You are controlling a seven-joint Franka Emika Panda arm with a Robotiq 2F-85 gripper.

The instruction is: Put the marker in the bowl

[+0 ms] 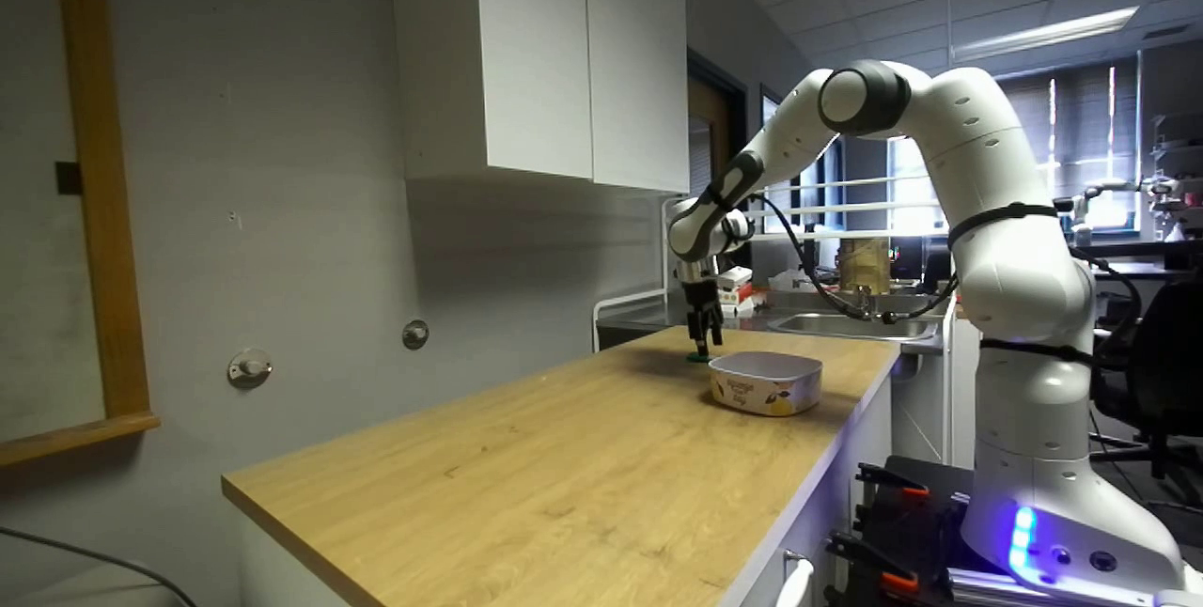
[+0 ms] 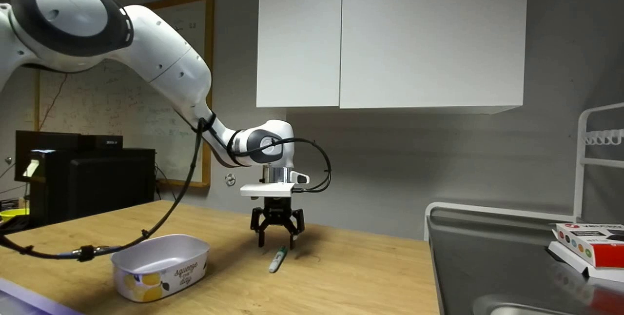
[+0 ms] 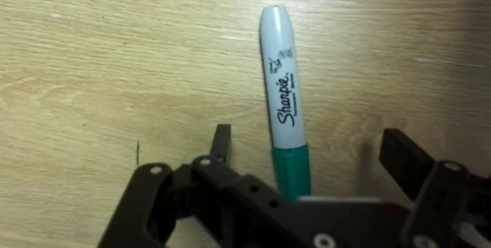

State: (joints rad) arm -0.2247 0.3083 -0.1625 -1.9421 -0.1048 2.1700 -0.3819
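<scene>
The marker, a grey-white Sharpie with a green cap, lies on the wooden counter. It shows in the wrist view (image 3: pixel 284 94) and in an exterior view (image 2: pixel 277 260). My gripper (image 2: pixel 277 245) points down just above the counter at the cap end of the marker. In the wrist view the gripper's fingers (image 3: pixel 306 136) are spread wide, one on each side of the marker and apart from it; the cap's end is hidden behind the gripper body. The bowl, whitish with lemon print and a rounded oblong shape, stands upright near the gripper in both exterior views (image 1: pixel 766 391) (image 2: pixel 187 272).
The wooden counter (image 1: pixel 526 457) runs along a grey wall. White cabinets (image 2: pixel 390 37) hang above it. A metal sink area (image 2: pixel 487 256) with a red and white box (image 2: pixel 592 246) adjoins the counter. The arm's black cable (image 2: pixel 180 198) loops down near the bowl.
</scene>
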